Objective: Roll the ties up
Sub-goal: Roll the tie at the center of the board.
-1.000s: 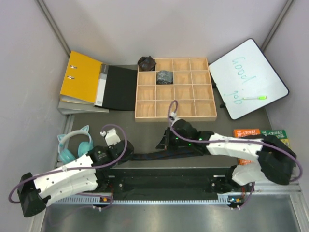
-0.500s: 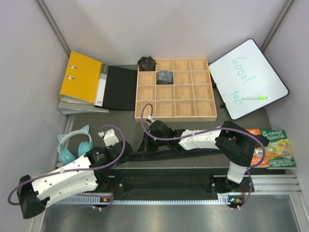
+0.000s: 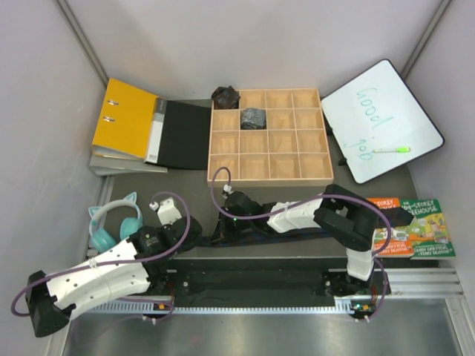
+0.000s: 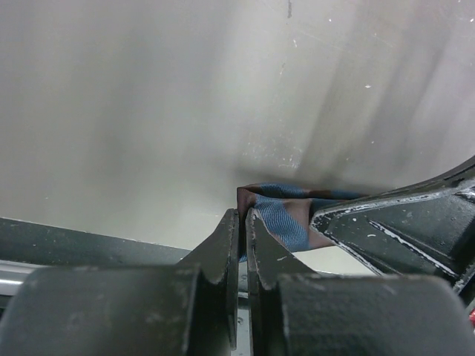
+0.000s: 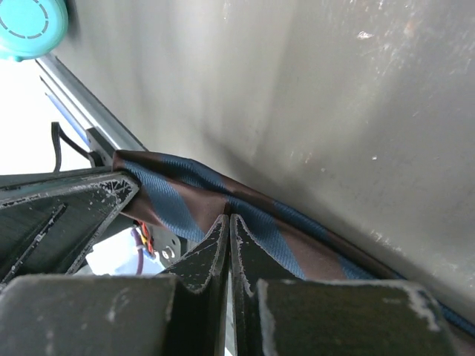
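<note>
Even overhead light; wrist foregrounds blurred, shadowed.

A yellow folder [image 3: 125, 119] lies left of a wooden box [image 3: 269, 182]. A whiteboard [image 3: 382, 122] sits right. Blue headphones [image 3: 130, 220] lie nearer.

Whiteboard [image 3: 382, 119]: handwritten green "good job", tilted in the top view. Green book [image 3: 424, 226]: cover reads "STOREY TREEHOUSE", with the number before it unreadable. Orange book [image 3: 380, 203]: "STOREY", partly covered. Binder spine label [image 3: 156, 132]: too small to read.
</note>
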{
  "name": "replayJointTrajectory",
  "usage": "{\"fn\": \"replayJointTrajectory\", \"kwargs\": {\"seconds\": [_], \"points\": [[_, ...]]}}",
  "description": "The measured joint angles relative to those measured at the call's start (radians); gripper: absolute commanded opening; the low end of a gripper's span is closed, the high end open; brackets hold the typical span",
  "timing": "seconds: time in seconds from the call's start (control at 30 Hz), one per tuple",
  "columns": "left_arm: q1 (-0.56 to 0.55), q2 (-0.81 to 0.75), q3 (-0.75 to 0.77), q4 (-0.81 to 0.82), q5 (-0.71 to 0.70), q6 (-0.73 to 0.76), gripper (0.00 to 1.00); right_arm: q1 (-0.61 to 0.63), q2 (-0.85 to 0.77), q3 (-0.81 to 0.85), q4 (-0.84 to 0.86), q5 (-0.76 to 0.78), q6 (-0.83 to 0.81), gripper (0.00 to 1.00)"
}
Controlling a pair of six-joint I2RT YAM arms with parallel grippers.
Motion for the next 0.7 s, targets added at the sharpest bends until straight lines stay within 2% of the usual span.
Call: {"fn": "replayJointTrajectory", "kwargs": {"seconds": [0.13,0.43,0.7], "points": [[0.0,0.009,0.006,0.014,0.008,0.002,0.0,0.0,0.008,0.0,0.012,0.0,0.008,0.0],[0.0,0.155,0.102,0.083,0.034,0.044,0.0,0.0,0.014,0.0,0.02,0.004,0.014,0.0],[-0.002,0.178,0.147,0.114,0.071,0.067,0.0,0.0,0.014,0.0,0.021,0.009,0.014,0.0]]}}
